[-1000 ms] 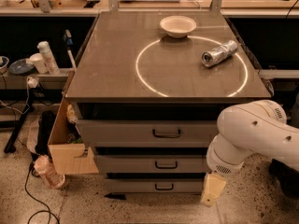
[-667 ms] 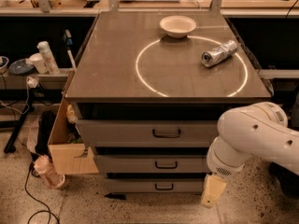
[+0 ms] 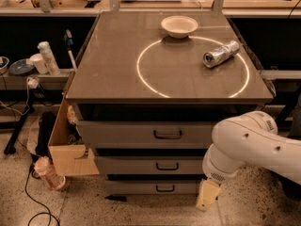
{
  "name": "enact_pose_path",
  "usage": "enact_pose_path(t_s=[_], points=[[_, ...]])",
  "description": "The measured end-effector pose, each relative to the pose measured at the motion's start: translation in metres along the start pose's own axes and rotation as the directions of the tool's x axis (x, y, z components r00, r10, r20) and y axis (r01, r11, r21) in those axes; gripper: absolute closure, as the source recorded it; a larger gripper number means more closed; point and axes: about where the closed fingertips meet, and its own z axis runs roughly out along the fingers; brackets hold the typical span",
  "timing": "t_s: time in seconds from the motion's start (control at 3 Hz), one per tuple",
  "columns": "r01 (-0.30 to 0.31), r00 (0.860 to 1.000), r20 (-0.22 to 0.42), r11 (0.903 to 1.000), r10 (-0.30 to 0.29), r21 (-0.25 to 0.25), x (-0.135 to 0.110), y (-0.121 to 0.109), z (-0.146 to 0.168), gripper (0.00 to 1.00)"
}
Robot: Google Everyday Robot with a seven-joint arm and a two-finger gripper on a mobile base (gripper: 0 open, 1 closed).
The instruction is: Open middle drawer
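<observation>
Three grey drawers sit stacked under the table [image 3: 108, 81], all to the left of the jaws. The gripper [image 3: 207, 195] hangs at the end of the white arm [image 3: 256, 145], pointing down close to the floor, just beside the right end of the bottom drawer [image 3: 131, 187]. Whether the jaws are open or closed cannot be determined. The middle drawer [image 3: 127, 165] lies up and to the left of the jaws, with its front appearing pushed in. Its small dark loop handle [image 3: 167, 165] is apart from the jaws, with no contact. The top drawer [image 3: 120, 134], taller and with a wider handle, sits higher still. Well above the jaws, the table carries a white bowl [image 3: 179, 26], a crushed can [image 3: 221, 53] and a bright ring marking [image 3: 141, 79]. Far left of the jaws stands a cardboard box [image 3: 70, 157].
</observation>
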Motion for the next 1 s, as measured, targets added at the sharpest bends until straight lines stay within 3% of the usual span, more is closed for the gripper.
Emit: enact_pose_path(t_s=[0.33, 0.67, 1.0], points=[[0.015, 0.999, 0.039, 0.9982, -0.012, -0.057, -0.006, 0.000, 0.018, 0.00], [0.093, 0.993, 0.087, 0.9875, -0.082, -0.127, -0.014, 0.001, 0.035, 0.00], [0.218, 0.969, 0.159, 0.9585, -0.190, -0.183, -0.020, 0.002, 0.046, 0.00]])
